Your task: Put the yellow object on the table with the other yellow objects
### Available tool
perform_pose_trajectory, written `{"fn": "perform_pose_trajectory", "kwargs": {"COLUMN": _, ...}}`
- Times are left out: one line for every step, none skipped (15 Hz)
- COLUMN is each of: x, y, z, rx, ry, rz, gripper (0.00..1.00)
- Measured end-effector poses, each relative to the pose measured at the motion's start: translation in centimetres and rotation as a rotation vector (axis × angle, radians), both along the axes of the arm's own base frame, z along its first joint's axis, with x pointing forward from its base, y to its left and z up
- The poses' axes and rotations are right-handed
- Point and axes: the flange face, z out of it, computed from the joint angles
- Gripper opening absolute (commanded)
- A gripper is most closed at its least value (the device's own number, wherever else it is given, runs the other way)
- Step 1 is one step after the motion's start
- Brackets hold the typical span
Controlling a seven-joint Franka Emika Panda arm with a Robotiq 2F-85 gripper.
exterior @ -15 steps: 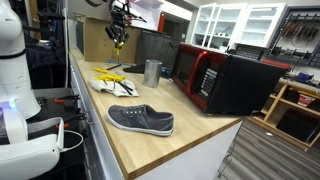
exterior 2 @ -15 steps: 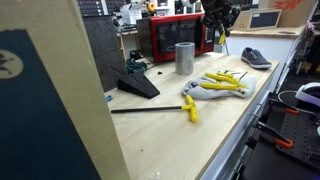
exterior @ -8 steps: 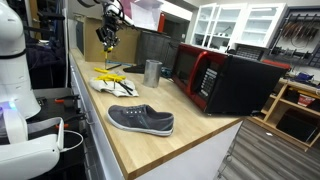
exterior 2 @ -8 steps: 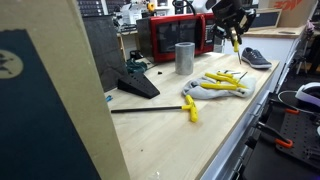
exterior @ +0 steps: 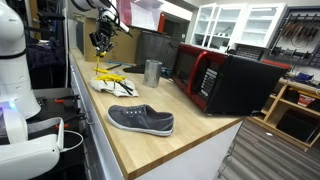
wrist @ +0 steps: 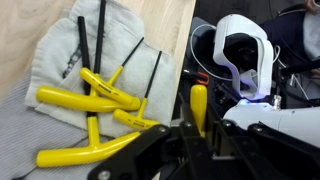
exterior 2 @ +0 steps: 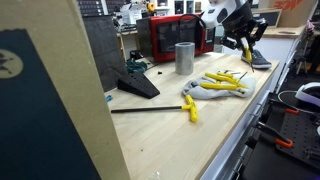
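My gripper (exterior: 100,40) is shut on a yellow-handled tool (exterior: 98,63) that hangs down from the jaws. It hovers above the table (exterior: 140,145), near its front edge and just beside the cluster of other yellow objects (exterior: 112,82). It also shows in an exterior view (exterior 2: 243,35) with the tool (exterior 2: 246,52) above the cluster (exterior 2: 215,85). In the wrist view the yellow handle (wrist: 199,105) sits between my fingers (wrist: 198,130). The yellow T-handle tools with black shafts (wrist: 100,100) lie on a white cloth to the left, below.
A grey shoe (exterior: 140,120) lies on the table toward its end. A metal cup (exterior: 152,71) and a red microwave (exterior: 210,78) stand behind. A lone yellow tool (exterior 2: 190,108) and a black wedge (exterior 2: 138,83) lie further along. The white robot base (wrist: 245,50) is beyond the edge.
My gripper has moved down and toward the table's front edge, carrying the yellow tool, and is now lower beside the cluster. Nothing on the table has moved.
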Motion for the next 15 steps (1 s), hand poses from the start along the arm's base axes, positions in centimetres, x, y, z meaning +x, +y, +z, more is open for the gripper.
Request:
{"fn": "perform_pose_trajectory", "kwargs": {"x": -0.1, "y": -0.3, "z": -0.3, "rx": -0.015, "ry": 0.001, "rz": 0.002, "gripper": 0.04}}
{"fn": "perform_pose_trajectory", "kwargs": {"x": -0.2, "y": -0.5, "z": -0.5, "rx": -0.033, "ry": -0.004, "rz": 0.001, "gripper": 0.04}}
{"fn": "perform_pose_trajectory", "kwargs": {"x": -0.2, "y": -0.9, "z": -0.7, "rx": -0.054, "ry": -0.012, "rz": -0.001, "gripper": 0.04}}
{"fn": "perform_pose_trajectory", "kwargs": {"x": -0.2, "y": -1.2, "z": -0.8, "rx": -0.079, "ry": -0.025, "rz": -0.007, "gripper": 0.04}}
{"fn": "perform_pose_trajectory", "kwargs": {"x": -0.2, "y": -1.5, "z": -1.0, "rx": -0.1, "ry": -0.035, "rz": -0.009, "gripper": 0.04}}
{"fn": "perform_pose_trajectory", "kwargs": {"x": -0.2, "y": -1.8, "z": -1.1, "rx": -0.121, "ry": -0.048, "rz": -0.014, "gripper": 0.04}}
{"fn": "perform_pose_trajectory", "kwargs": {"x": -0.2, "y": -2.1, "z": -1.2, "rx": -0.14, "ry": -0.061, "rz": -0.019, "gripper": 0.04}}
{"fn": "perform_pose_trajectory", "kwargs": {"x": -0.2, "y": -2.2, "z": -1.2, "rx": -0.157, "ry": -0.078, "rz": -0.028, "gripper": 0.04}}
{"fn": "perform_pose_trajectory", "kwargs": {"x": -0.1, "y": -2.4, "z": -1.2, "rx": -0.172, "ry": -0.095, "rz": -0.038, "gripper": 0.04}}
{"fn": "perform_pose_trajectory", "kwargs": {"x": 0.0, "y": -2.5, "z": -1.2, "rx": -0.188, "ry": -0.122, "rz": -0.052, "gripper": 0.04}}
{"fn": "perform_pose_trajectory", "kwargs": {"x": 0.2, "y": -2.5, "z": -1.1, "rx": -0.202, "ry": -0.152, "rz": -0.067, "gripper": 0.04}}
{"fn": "perform_pose_trajectory", "kwargs": {"x": 0.3, "y": -2.5, "z": -1.0, "rx": -0.215, "ry": -0.188, "rz": -0.082, "gripper": 0.04}}
{"fn": "perform_pose_trajectory", "kwargs": {"x": 0.5, "y": -2.5, "z": -1.0, "rx": -0.224, "ry": -0.22, "rz": -0.097, "gripper": 0.04}}
{"fn": "perform_pose_trajectory", "kwargs": {"x": 0.7, "y": -2.5, "z": -0.9, "rx": -0.233, "ry": -0.254, "rz": -0.113, "gripper": 0.04}}
{"fn": "perform_pose_trajectory", "kwargs": {"x": 0.8, "y": -2.4, "z": -0.9, "rx": -0.241, "ry": -0.281, "rz": -0.125, "gripper": 0.04}}
